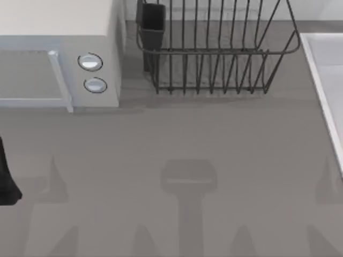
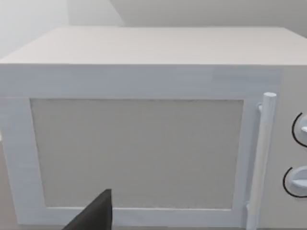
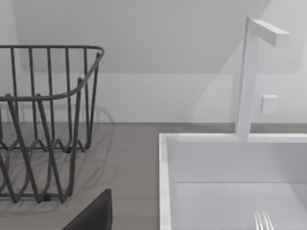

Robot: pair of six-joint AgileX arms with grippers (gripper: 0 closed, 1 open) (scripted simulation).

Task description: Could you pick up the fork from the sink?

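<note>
Left claw (image 2: pixel 93 213) faces unlabelled microwave (image 2: pixel 144 129) — fork (image 3: pixel 263 221) tines in sink (image 3: pixel 165 182).

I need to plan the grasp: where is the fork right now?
The fork lies inside the sink, its tines visible in the right wrist view; the sink sits at the table's right edge, beside the dish rack.

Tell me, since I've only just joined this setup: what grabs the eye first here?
The white microwave fills the table's back left, with the dark wire dish rack just right of it. At the right edge sits the pale sink under a white tap, with the fork's tines peeking up inside.
</note>
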